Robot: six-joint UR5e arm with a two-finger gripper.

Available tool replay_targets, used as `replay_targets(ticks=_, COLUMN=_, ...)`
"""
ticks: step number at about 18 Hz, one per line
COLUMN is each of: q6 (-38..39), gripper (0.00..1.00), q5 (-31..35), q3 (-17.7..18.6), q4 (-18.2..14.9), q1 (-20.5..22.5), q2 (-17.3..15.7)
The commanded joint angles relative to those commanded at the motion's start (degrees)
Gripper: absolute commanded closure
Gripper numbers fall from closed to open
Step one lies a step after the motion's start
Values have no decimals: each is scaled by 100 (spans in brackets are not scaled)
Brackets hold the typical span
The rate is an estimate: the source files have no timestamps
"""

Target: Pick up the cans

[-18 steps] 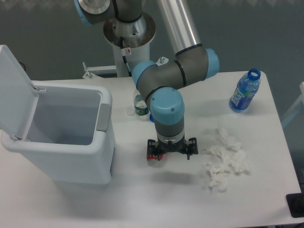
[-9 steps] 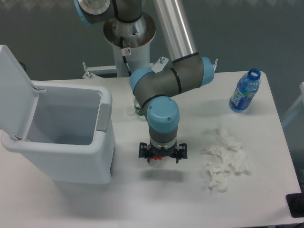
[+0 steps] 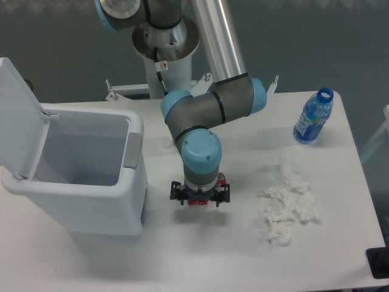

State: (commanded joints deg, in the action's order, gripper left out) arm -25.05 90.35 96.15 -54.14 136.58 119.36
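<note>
- Gripper (image 3: 200, 198) hangs straight down over the middle of the table (image 3: 182, 255), just right of the open white bin (image 3: 79, 176).
- Red can (image 3: 209, 188) shows only as slivers of red: one patch at the right of the wrist, a strip low between the finger mounts. It sits directly beneath the tool, on the table.
- Fingers are open over the red; they are not clamped on the can.
- Handling, as a judgement: thin crushed metal, light, shiny and likely slick. Creased walls give flat faces but yield further under squeeze, so moderate force only.
- Best hold: across the flattened mid-body, fingers on the broad faces, clear of the stiffer silver ends where it could pivot out.
- Risk: an off-centre pinch lets the can swing or slip on lifting.
- Elsewhere: blue bottle (image 3: 313, 117) at the far right corner, well apart; crumpled white tissues (image 3: 285, 204) to the right of the gripper, near but not touching.
- Bin lid stands up at the left, mouth unobstructed.
</note>
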Motion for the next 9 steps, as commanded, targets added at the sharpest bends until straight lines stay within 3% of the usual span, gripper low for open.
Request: replay_targets(ticks=9, q6=53, gripper=0, q5=0, q3=114, q4=9, q1=-9, q2=26)
